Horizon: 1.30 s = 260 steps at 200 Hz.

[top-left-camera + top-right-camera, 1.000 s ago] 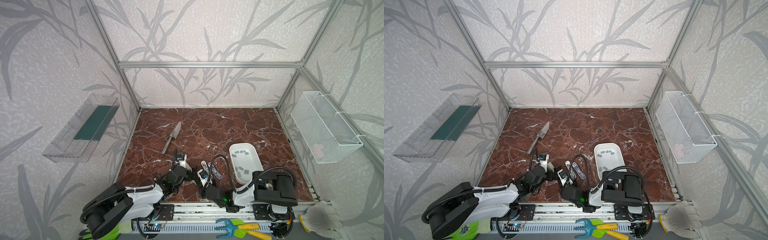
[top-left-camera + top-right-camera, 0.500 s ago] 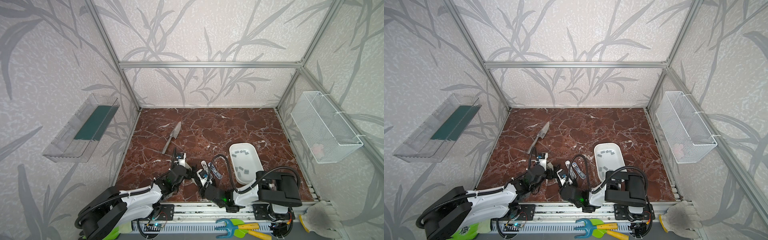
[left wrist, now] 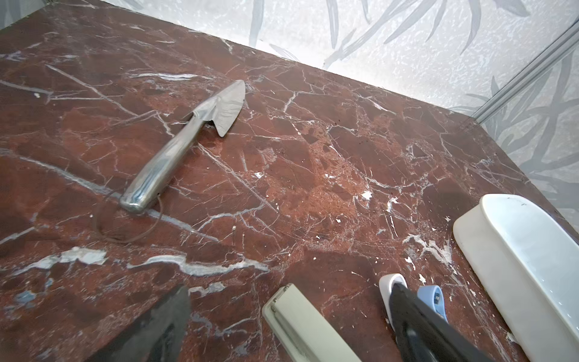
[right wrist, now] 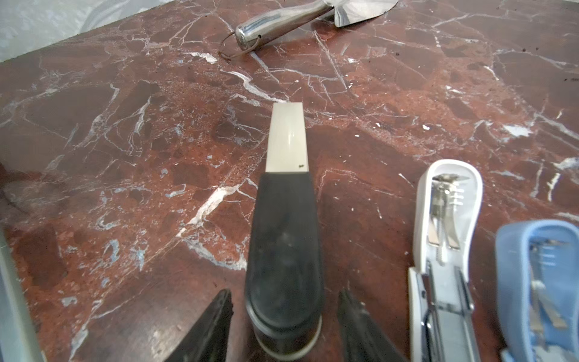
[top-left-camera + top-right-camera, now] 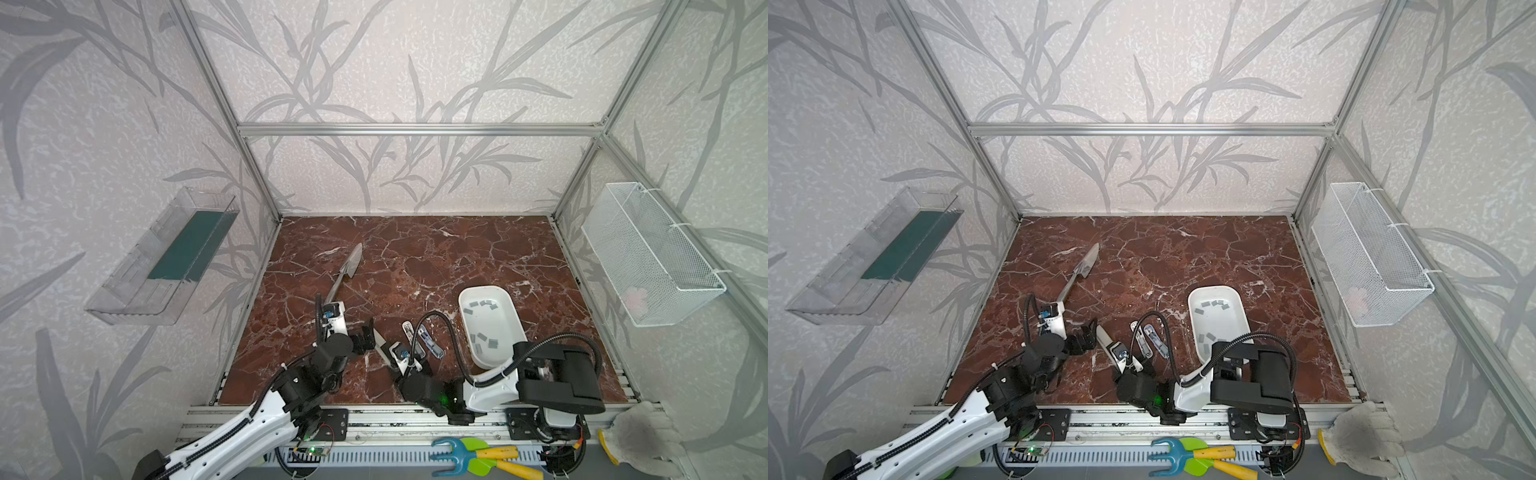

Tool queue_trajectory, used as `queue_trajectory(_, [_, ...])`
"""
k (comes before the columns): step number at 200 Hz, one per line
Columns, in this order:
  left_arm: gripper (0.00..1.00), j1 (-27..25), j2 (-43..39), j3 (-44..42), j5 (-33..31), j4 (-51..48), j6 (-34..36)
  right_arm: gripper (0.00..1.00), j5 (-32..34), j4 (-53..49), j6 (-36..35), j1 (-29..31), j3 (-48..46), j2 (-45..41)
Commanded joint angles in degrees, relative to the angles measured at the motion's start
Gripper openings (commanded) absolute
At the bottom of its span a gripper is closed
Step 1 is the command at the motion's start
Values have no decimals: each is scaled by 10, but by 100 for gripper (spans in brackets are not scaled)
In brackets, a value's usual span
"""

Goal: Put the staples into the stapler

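A long stapler (image 5: 381, 347) with a beige body and black rear lies on the marble. My right gripper (image 4: 283, 293) is open; its jaws stand on either side of the black rear (image 4: 283, 250) with a gap on each side. My left gripper (image 3: 289, 291) is wide open, and the beige front end (image 3: 300, 322) lies clear of its fingers (image 3: 163, 326), untouched. A small white stapler (image 4: 445, 250) and a small blue stapler (image 4: 539, 282) lie opened beside it. The grey staples (image 5: 482, 305) lie loose in the white tray (image 5: 462, 299).
A metal trowel (image 5: 347, 270) lies on the marble left of centre. A clear shelf (image 5: 166, 257) hangs on the left wall and a wire basket (image 5: 652, 257) on the right wall. The tray's rim (image 3: 532, 266) is well to the right of my left gripper.
My right gripper's jaws have spread apart off the stapler's black rear. My left gripper has moved left, away from the beige end.
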Motion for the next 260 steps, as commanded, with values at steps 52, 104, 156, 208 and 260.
queue_trajectory(52, [99, 6, -195, -4, -26, -140, 4, 40, 64, -44, 4, -7, 74, 45])
queue_trajectory(104, [99, 6, -275, -12, -50, -185, -3, 22, 129, -196, 105, -11, 176, 83])
queue_trajectory(156, [99, 6, -257, -11, -48, -176, -3, 19, 155, -375, 199, -25, 323, 155])
queue_trajectory(208, [99, 5, -259, -12, -45, -178, -4, 17, 140, -411, 218, -49, 353, 175])
queue_trajectory(260, [99, 6, -260, -15, -42, -174, -5, 53, 109, -350, 154, -49, 322, 133])
